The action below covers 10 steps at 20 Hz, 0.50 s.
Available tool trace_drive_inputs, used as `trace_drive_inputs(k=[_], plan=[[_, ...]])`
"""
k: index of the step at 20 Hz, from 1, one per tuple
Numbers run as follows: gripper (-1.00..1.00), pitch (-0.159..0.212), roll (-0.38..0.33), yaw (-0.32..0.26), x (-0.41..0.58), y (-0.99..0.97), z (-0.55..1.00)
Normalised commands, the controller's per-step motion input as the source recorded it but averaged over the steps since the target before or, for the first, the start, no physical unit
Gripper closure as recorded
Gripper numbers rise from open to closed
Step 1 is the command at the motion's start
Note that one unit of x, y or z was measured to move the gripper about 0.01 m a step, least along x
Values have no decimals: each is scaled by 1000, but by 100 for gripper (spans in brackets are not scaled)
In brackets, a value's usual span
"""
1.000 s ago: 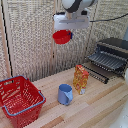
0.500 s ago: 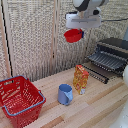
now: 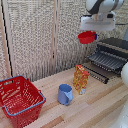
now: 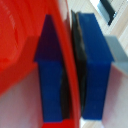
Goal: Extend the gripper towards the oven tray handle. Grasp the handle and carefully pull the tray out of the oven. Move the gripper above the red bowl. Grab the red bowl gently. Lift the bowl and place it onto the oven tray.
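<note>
1. Since the frame half a second back, the arm (image 3: pixel 102 6) has carried the bowl (image 3: pixel 87 37) further toward the exterior view's right. It now hangs high in the air, close to the oven (image 3: pixel 113 50) and just short of the tray (image 3: pixel 106 61).
2. The pincer (image 3: pixel 92 31) is closed down on the bowl's rim. In the wrist view the two blue fingers (image 4: pixel 92 70) stand almost together, with only the thin red wall of the bowl (image 4: pixel 30 45) between them.
3. Nearest on the desk (image 3: pixel 92 107), at the exterior view's left, sits a large red basket (image 3: pixel 19 100).
4. Just beyond it, toward the middle, a blue mug (image 3: pixel 64 94) stands upright, and beside that an orange packet (image 3: pixel 80 78), also upright.
5. Further right, the tray is drawn out of the oven over the lowered door (image 3: pixel 98 73), with its handle (image 3: pixel 101 62) along the front edge.
6. The bowl is well above the mug and packet, and neither touches it.
7. A pale ribbed curtain (image 3: pixel 35 35) closes the back.
</note>
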Motion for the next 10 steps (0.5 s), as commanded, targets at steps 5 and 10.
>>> trace_drive_inputs(k=[5, 10], plan=[[100, -9, 32, -77, 0, -924, -162], [100, -25, 26, -114, 0, -802, -267]])
